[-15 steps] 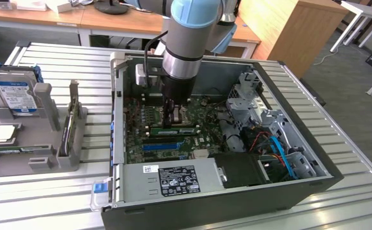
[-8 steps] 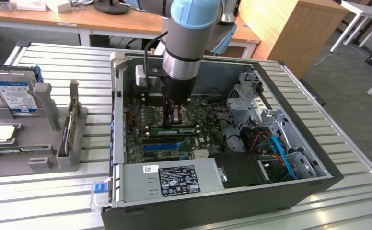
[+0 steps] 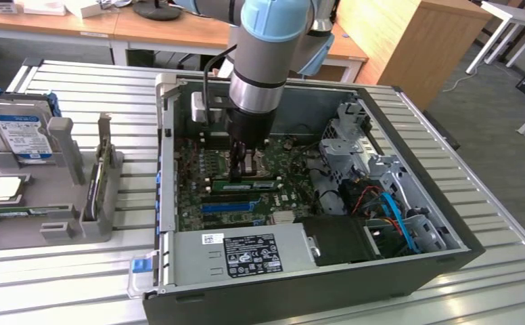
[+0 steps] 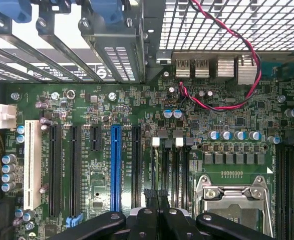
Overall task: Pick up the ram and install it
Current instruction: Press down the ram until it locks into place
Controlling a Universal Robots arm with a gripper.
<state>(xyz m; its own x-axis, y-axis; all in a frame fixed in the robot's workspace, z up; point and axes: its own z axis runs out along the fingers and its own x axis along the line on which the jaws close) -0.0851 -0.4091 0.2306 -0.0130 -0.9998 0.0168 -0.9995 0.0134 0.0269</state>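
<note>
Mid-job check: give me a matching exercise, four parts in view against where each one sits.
1. blue-labelled silver hard drive
2. silver power-supply box with black label
3. thin green ram stick
4. long bright-blue plastic slot

A. just under the gripper
B. in the grey rack, outside the black case
C. inside the case, along its near wall
D. between black slots

Pairs: 1-B, 2-C, 3-A, 4-D

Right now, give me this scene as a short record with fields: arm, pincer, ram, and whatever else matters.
arm: reaching down into the open case
pincer: low over the motherboard, directly above the ram
ram: green stick lying along the slots; contact with pincer unclear
blue slot: empty
hard drive: upright in a grey stand, outside the case at the exterior view's left
</note>
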